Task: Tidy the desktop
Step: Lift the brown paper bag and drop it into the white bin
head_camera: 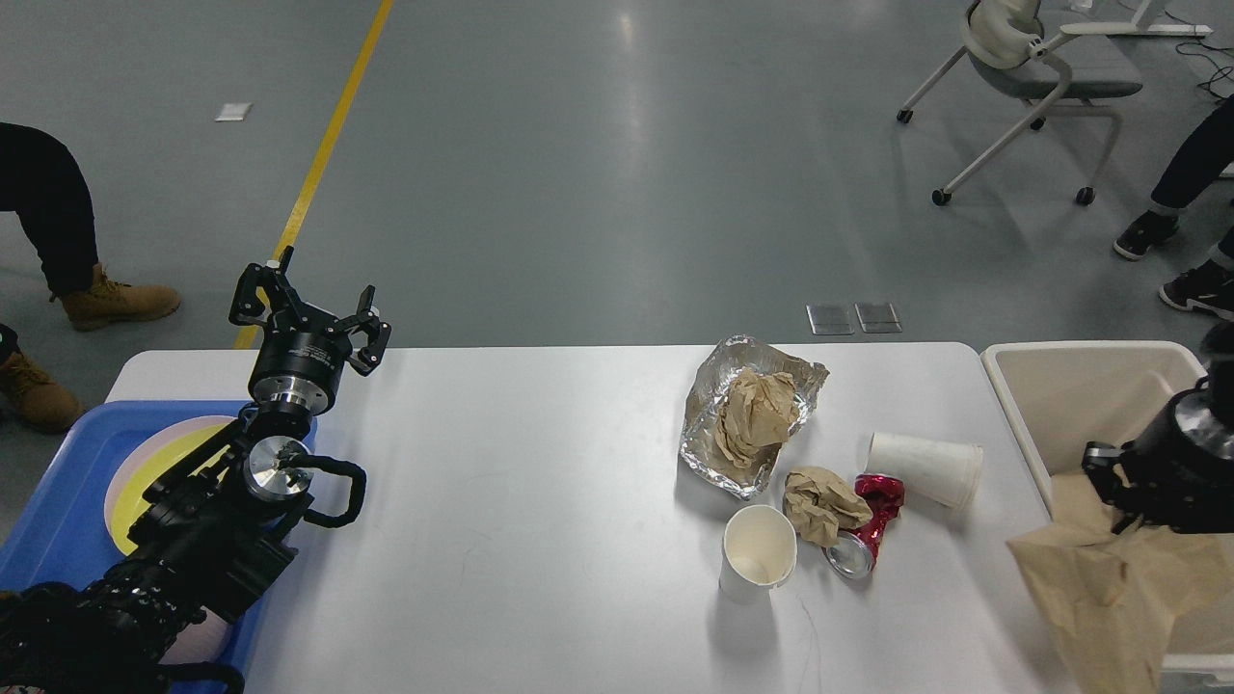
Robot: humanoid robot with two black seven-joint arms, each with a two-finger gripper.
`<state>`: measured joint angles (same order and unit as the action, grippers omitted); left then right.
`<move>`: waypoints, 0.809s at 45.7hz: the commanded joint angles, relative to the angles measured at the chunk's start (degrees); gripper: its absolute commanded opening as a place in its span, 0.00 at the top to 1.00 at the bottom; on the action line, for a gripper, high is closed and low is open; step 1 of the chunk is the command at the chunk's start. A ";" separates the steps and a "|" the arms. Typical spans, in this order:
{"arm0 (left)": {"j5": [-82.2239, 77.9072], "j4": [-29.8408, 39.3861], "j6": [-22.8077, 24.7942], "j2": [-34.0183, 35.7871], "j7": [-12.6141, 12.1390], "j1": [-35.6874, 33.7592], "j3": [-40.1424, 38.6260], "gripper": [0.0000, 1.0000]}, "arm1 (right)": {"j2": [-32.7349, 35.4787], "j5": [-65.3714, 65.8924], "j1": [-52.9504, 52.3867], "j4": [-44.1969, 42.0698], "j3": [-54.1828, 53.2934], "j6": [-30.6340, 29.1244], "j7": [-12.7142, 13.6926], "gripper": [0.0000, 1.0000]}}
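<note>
Two grippers here: our left gripper (310, 316) gapes empty, our right gripper (1123, 506) grasps a brown bag (1118, 588) hanging under its fingers over the bin (1012, 395), just right of the desktop (530, 501).

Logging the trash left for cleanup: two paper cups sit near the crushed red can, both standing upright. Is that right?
Not quite. In the head view, only the paper cup to the left of the crushed red can stands upright; the other cup lies on its side on the desktop.

The scene is evenly lit from overhead. Soft glare is seen on the floor (627, 39). Focus is sharp; shadows on the counter (540, 482) are faint.
</note>
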<state>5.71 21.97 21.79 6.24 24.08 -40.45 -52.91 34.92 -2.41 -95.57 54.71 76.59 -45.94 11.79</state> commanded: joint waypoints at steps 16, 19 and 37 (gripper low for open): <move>0.00 0.00 0.00 0.00 0.00 0.02 0.00 0.04 | -8.01 6.19 -34.23 -0.84 3.57 -9.06 -0.54 1.00; 0.00 0.00 0.00 0.00 0.00 0.02 0.00 0.04 | -11.09 6.10 -36.96 -0.84 1.12 -9.06 -0.63 1.00; 0.00 0.00 0.00 0.00 0.00 0.02 0.00 0.04 | -18.92 1.62 -42.85 -1.63 -9.27 -9.06 -0.72 1.00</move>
<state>5.71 21.97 21.79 6.24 24.08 -40.42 -52.91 16.43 0.95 -137.39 53.39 67.72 -55.01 10.92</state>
